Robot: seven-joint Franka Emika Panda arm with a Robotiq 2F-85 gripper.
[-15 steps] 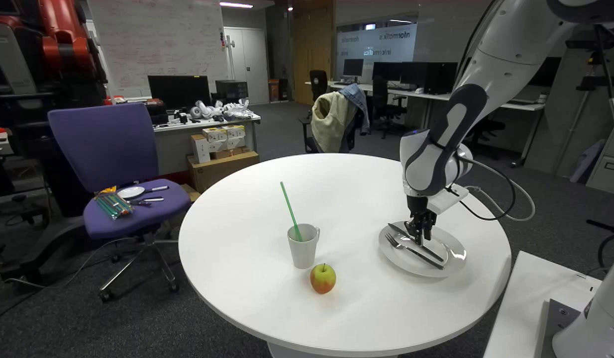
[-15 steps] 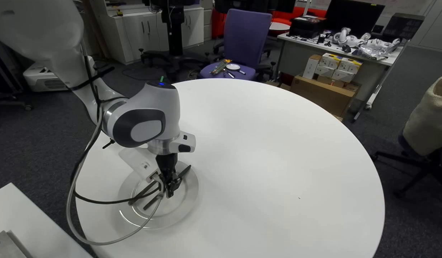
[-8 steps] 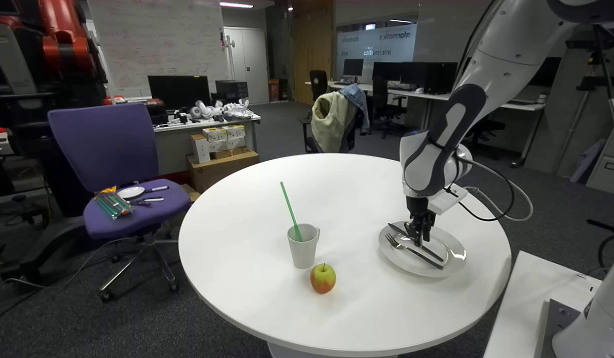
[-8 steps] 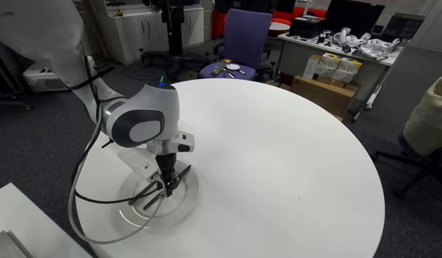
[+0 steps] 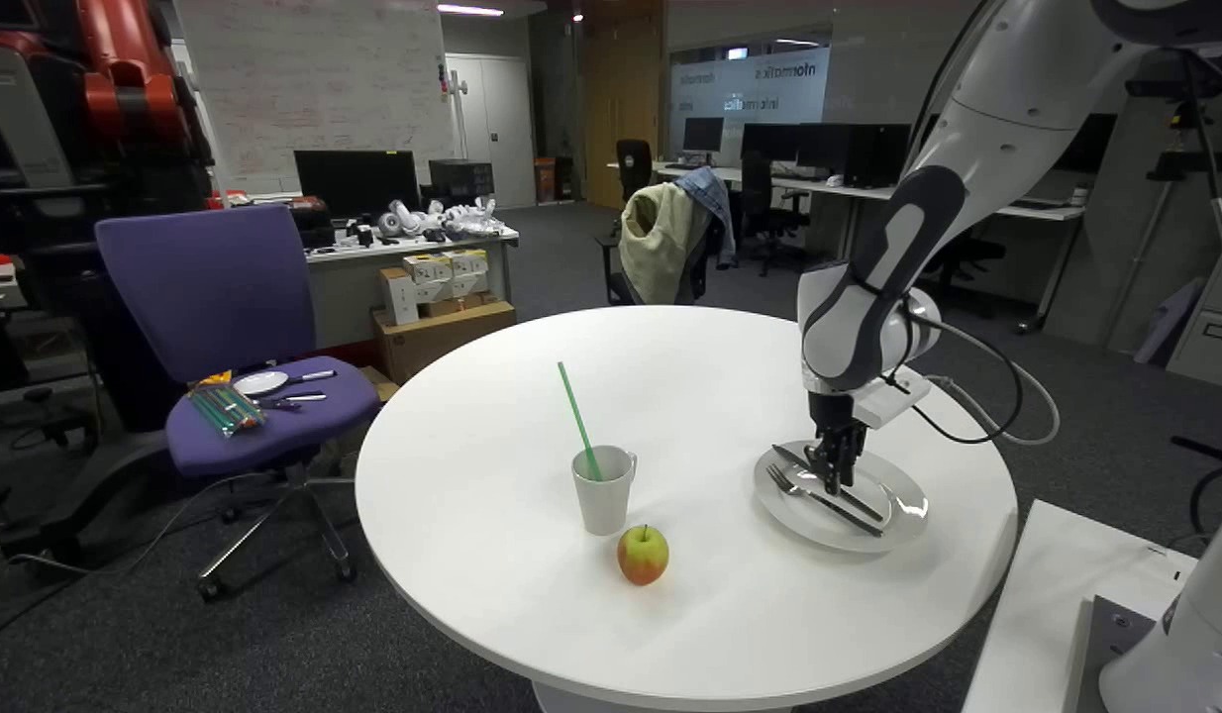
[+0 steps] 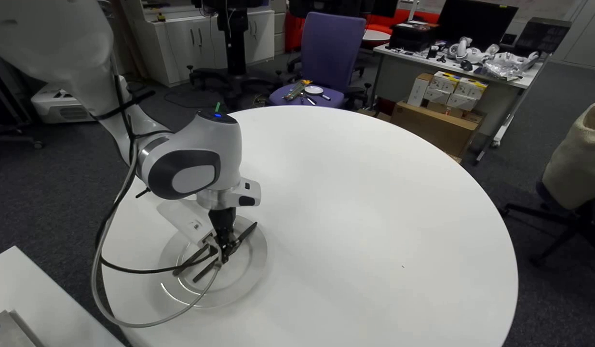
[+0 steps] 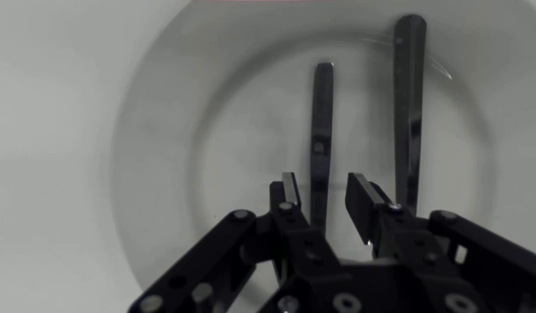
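A white plate (image 5: pixel 814 529) on the round table carries a knife (image 5: pixel 865 506) and a fork (image 5: pixel 849 518), lying nearly side by side. Straight down over the plate points my black gripper (image 5: pixel 840 485), its fingertips close to the knife. In the wrist view the jaws stand partly apart, astride the narrower handle, apparently the knife's (image 7: pixel 322 104). Gaps show between that handle and the finger pads (image 7: pixel 359 204). The wider handle, apparently the fork's (image 7: pixel 409 82), lies outside the right finger. Whether the fingertips touch the plate, I cannot tell. My wrist hides part of the cutlery in an exterior view (image 6: pixel 224 255).
A white mug (image 5: pixel 603 505) holding a green straw (image 5: pixel 576 421) stands on the white table (image 5: pixel 472 495), with a red-green apple (image 5: pixel 643 555) beside it. Arm cables (image 6: pixel 102 308) loop low across the plate. A purple chair (image 5: pixel 274 416) holds more utensils.
My gripper has stayed at about the same height and its jaws have drawn a little closer together. In an exterior view the wrist has barely shifted. Plate and cutlery look unmoved.
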